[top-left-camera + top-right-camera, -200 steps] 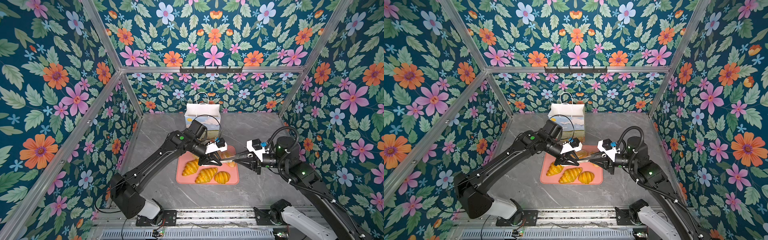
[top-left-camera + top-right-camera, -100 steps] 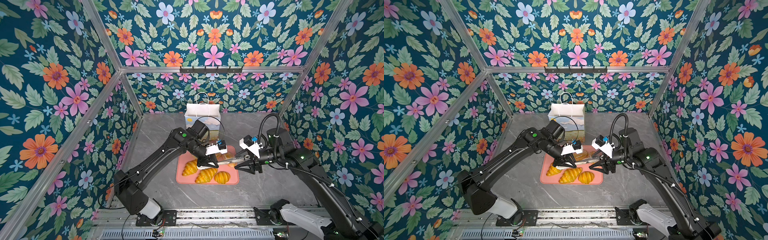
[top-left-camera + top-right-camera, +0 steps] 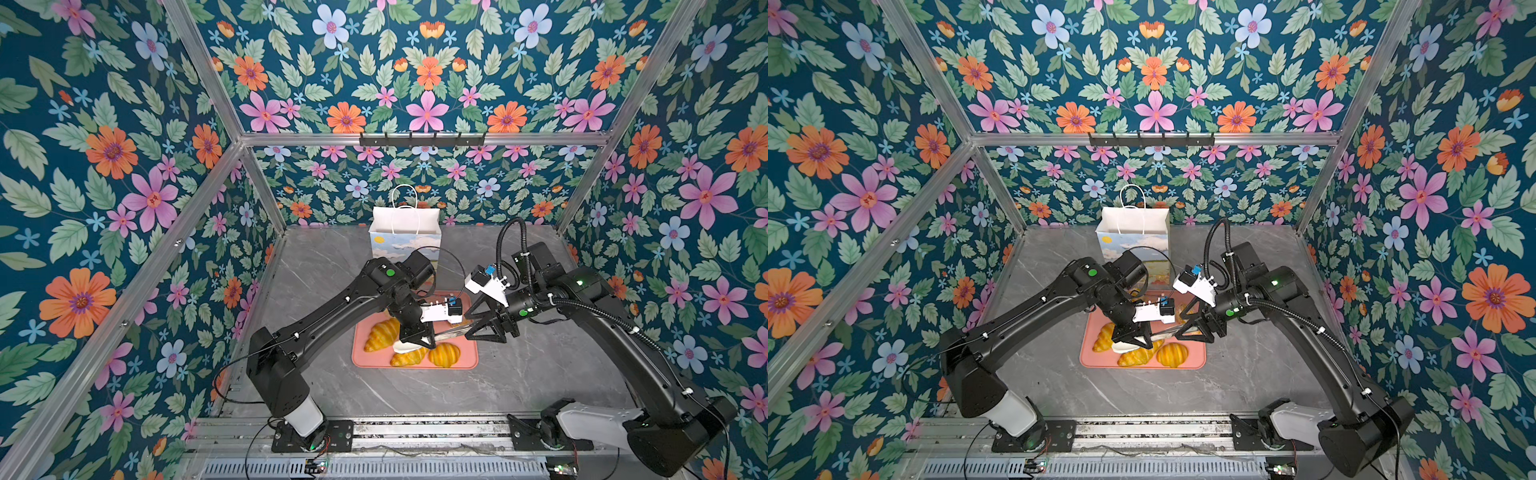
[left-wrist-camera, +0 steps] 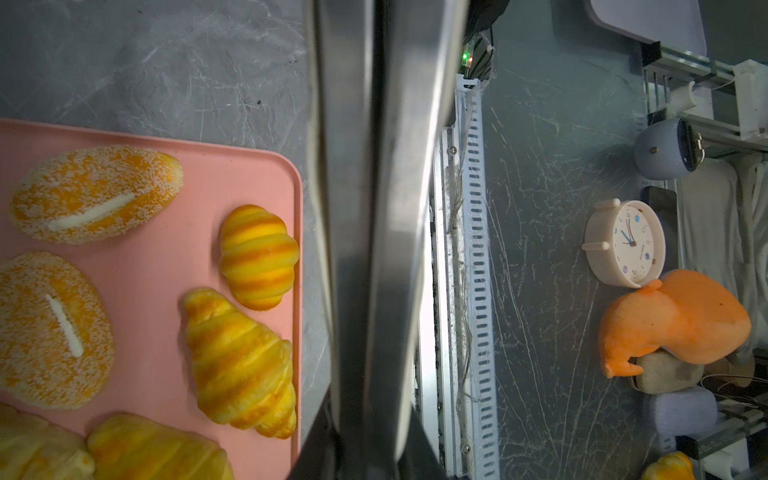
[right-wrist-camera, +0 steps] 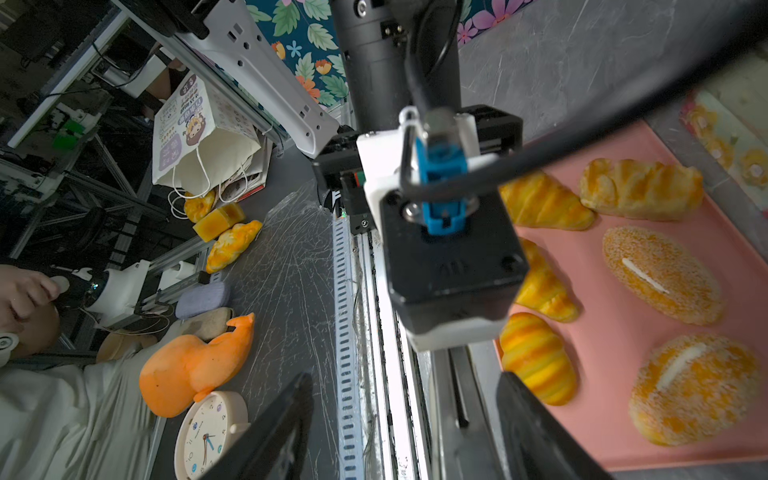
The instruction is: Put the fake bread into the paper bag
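The fake bread lies on a pink tray (image 3: pixel 467 362): a croissant (image 3: pixel 382 334), a second croissant (image 3: pixel 409 357) and a striped bun (image 3: pixel 444 355) show in both top views. The two speckled buns (image 4: pixel 91 193) and a braided piece (image 5: pixel 640 195) show only in the wrist views. Over the tray, my left gripper (image 3: pixel 420 337) is shut on a shiny metal tool (image 4: pixel 374 208) like tongs. The tool's other end runs between the fingers of my right gripper (image 3: pixel 471 329), which stands open. The paper bag (image 3: pixel 405 232) stands upright behind the tray.
Flowered walls close in the grey marble table (image 3: pixel 324 270) on three sides. A metal rail (image 3: pixel 415 432) runs along the front. Beyond it lie a white clock (image 4: pixel 623 243), an orange plush toy (image 4: pixel 681 320) and another paper bag (image 5: pixel 199 137).
My right gripper has opened and let go of the metal tool, and its arm has risen and swung in. The left gripper stays shut on the tool.
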{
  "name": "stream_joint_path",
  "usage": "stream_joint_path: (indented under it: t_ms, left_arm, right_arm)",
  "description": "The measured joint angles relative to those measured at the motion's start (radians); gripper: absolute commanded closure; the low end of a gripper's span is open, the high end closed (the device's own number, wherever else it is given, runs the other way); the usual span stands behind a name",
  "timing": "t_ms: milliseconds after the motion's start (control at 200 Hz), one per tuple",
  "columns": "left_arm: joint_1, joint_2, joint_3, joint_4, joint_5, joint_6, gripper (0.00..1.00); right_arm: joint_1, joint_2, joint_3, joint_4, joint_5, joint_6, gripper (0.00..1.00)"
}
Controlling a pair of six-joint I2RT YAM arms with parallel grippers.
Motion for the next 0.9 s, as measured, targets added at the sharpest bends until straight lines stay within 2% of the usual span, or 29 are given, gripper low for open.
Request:
stream_joint_path:
  t_ms: [305, 670, 790, 900]
  left_arm:
    - [-0.001, -0.028, -0.008, -0.008, -0.026, 0.000, 0.87]
    - [-0.012, -0.019, 0.078, -0.009, -0.011, 0.023, 0.87]
    - [-0.013, -0.015, 0.093, -0.026, -0.017, 0.029, 0.87]
    - [-0.012, -0.011, 0.096, -0.043, -0.028, 0.029, 0.87]
  right_arm:
    - [0.000, -0.090, -0.029, 0.064, 0.045, 0.009, 0.27]
    - [0.045, 0.041, -0.026, 0.053, -0.003, 0.011, 0.28]
    - [0.060, 0.061, -0.019, 0.044, -0.007, 0.004, 0.33]
    - [0.062, 0.072, -0.019, 0.040, -0.007, -0.002, 0.42]
